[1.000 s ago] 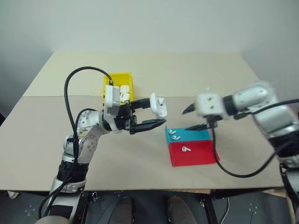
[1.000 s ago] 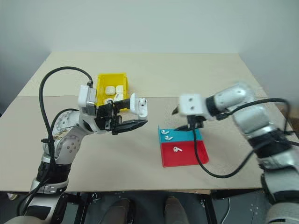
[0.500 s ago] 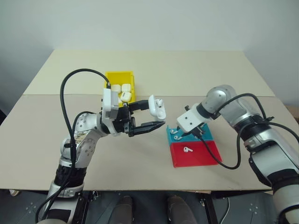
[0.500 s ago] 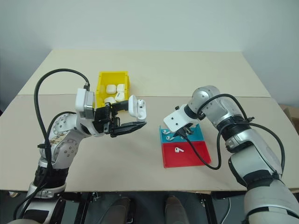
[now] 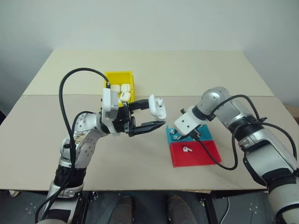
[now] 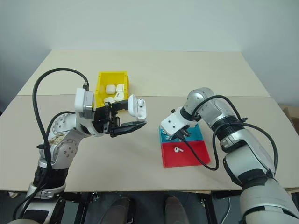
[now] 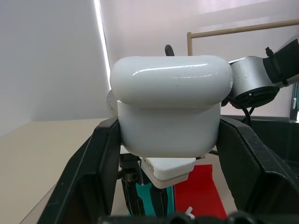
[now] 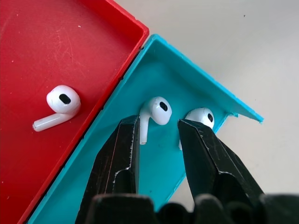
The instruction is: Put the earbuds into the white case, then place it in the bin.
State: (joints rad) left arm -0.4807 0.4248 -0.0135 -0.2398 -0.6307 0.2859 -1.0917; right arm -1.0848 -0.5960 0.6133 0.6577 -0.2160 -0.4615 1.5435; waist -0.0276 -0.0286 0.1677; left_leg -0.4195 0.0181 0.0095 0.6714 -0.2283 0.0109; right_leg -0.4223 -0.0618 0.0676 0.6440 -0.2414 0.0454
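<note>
Right pincer (image 8: 158, 140): we see it pointing down into the blue half of the tray (image 8: 187, 70), fingers (image 8: 122, 154) part open and gripping nothing.
Earbuds (image 8: 156, 112): we find one standing in the gap between the right pincer's fingers, touching or just beside one of them; a second (image 8: 200, 116) lies just past the other finger; a third (image 8: 60, 105) lies to the side of the pincer in the red half.
Tray: it sits under the right pincer on the surface (image 5: 140, 163), the red half towards the robot.
Left pincer (image 5: 156, 114): we see it held above the surface, pointing towards the right pincer, closed on the white case (image 7: 170, 112).
White case: clamped between the left pincer's two fingers, lid open.
Bin (image 5: 117, 78): behind the left pincer on the surface; we count several white cases (image 5: 124, 91) inside it.
</note>
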